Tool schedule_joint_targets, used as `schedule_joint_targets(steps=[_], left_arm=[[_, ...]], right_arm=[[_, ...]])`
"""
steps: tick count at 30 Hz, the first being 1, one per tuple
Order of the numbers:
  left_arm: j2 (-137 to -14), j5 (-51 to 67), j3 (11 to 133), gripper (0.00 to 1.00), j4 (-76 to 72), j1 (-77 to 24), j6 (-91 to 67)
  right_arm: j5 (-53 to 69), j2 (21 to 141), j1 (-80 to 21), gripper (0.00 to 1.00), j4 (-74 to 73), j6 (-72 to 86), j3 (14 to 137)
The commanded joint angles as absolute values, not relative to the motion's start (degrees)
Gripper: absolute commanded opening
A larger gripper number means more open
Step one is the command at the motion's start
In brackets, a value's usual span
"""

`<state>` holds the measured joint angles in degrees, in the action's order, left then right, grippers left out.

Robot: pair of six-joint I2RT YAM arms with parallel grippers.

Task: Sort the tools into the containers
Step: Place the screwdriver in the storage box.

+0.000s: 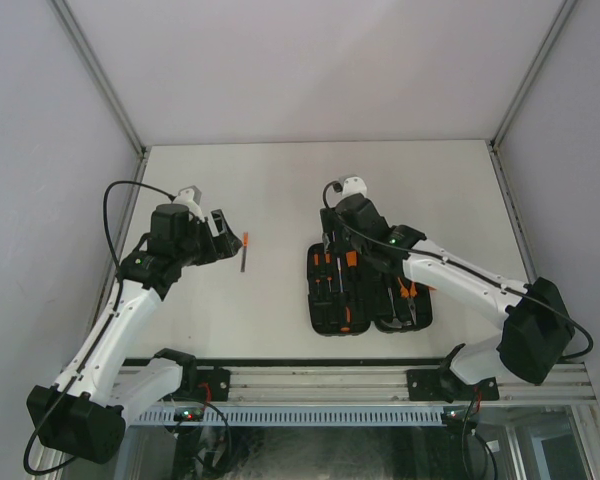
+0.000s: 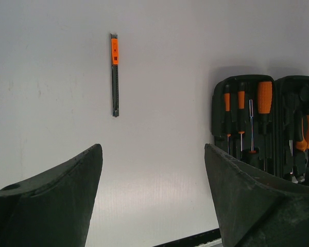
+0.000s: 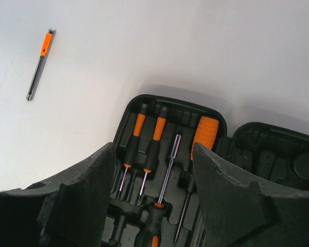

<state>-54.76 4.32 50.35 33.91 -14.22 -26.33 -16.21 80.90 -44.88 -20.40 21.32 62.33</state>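
The left end effector (image 2: 152, 154) hangs spread wide with nothing between its fingers, well to the left of the tool case (image 2: 217, 110). The right end effector (image 3: 153, 149) is less widely open but also empty, and hovers directly over the case's left half.

The loose tool (image 2: 114, 74), a slim grey strip with an orange end, lies flat on the surface (image 1: 280, 180). It is left of the case and apart from it, just ahead of the left fingers and a little off their centre line.

The sort looks close to finished, and the step in hand seems to be the right arm reaching for a tool in the case. The next move calls for lowering that end effector until its fingers straddle the tool's narrow width. The pinch must be low, since the piece lies flat. The loose strip still has to go rightward to a free slot, and the right arm may need to clear the case first.

Counted:
- One case, lying open in two halves.
- One tool outside it.
- Four screwdrivers (image 3: 136, 139) in the left half: two thin ones with orange collars, one with a thick orange handle, and one lying the other way round.
- One pair of pliers (image 2: 304, 134) in the right half.

The rest of the right half is too dark to count, and I can make out no hammer.
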Motion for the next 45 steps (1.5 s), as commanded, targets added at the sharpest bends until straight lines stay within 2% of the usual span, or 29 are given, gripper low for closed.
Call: schedule_joint_targets(steps=[1,7,18,23,32,45], left_arm=[[-54.1,4.9,48.6,0.83,31.8,-13.8,-25.8],[-54.5,5.0,48.7,0.84,31.7,-13.7,-25.8],[-54.6,5.2,48.6,0.83,31.7,-13.7,-25.8],[-54.6,5.4,48.6,0.83,31.8,-13.7,-25.8],[-54.6,5.5,48.5,0.83,31.7,-13.8,-25.8],[-54.3,6.1,49.4,0.83,31.3,-13.7,-28.0]], right_arm=[[-14.5,81.0,-44.7,0.61,-20.6,22.0,64.6],[-11.4,84.8,-44.7,0.57,-21.7,25.7,64.8],[-12.1,92.9,-44.4,0.33,-28.4,32.2,67.3],[-9.7,95.9,-43.8,0.27,-28.8,32.8,67.7],[-7.2,100.1,-43.1,0.19,-28.4,32.1,69.4],[-7.3,104.1,-42.6,0.13,-30.0,31.5,70.3]])
